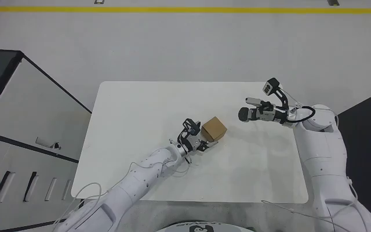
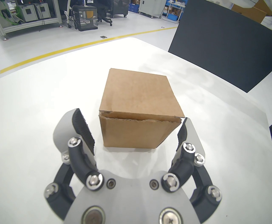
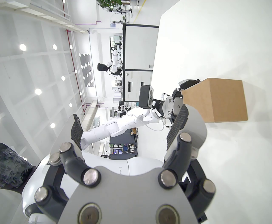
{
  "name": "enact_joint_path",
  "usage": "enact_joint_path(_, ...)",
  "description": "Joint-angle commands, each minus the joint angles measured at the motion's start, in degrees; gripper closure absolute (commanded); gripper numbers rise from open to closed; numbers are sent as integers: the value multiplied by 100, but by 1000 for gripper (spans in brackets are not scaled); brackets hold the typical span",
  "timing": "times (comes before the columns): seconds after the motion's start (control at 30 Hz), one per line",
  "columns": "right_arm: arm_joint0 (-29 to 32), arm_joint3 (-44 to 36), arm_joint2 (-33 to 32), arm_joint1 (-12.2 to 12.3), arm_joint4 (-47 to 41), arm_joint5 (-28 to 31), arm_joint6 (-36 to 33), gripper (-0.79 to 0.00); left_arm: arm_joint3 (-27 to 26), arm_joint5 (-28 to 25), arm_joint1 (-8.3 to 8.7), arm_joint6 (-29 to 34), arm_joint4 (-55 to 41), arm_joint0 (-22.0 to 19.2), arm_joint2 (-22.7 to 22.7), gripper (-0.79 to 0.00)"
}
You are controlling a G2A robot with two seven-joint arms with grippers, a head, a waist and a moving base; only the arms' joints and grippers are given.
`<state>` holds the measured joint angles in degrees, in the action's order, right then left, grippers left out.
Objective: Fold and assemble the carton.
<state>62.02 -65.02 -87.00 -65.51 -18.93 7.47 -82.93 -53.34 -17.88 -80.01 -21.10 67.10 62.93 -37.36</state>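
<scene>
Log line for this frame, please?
carton: closed, on table | left gripper: open, close beside carton | right gripper: open, apart from carton

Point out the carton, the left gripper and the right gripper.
carton (image 2: 140, 95), left wrist view, top face.
left gripper (image 2: 131, 115), left wrist view, midway between its fingers.
right gripper (image 3: 130, 110), right wrist view, midway between its fingers.

This is a robotics lab hall. A yellow line (image 1: 185, 9) crosses the pale floor (image 1: 232, 46) beyond the table (image 1: 145, 116), equipment racks (image 2: 27, 12) stand behind it, and another white robot (image 3: 113, 67) stands under ceiling lights (image 3: 38, 91).
</scene>
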Motion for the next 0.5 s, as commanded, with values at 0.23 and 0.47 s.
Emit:
enact_joint_path(0.23, 0, 0, 0, 0, 0, 0, 0, -785, 183, 0, -101, -78, 10, -50, 8, -351)
enact_joint_path(0.47, 0, 0, 0, 0, 0, 0, 0, -785, 219, -31, -116, -168, 67, -61, -79, 0)
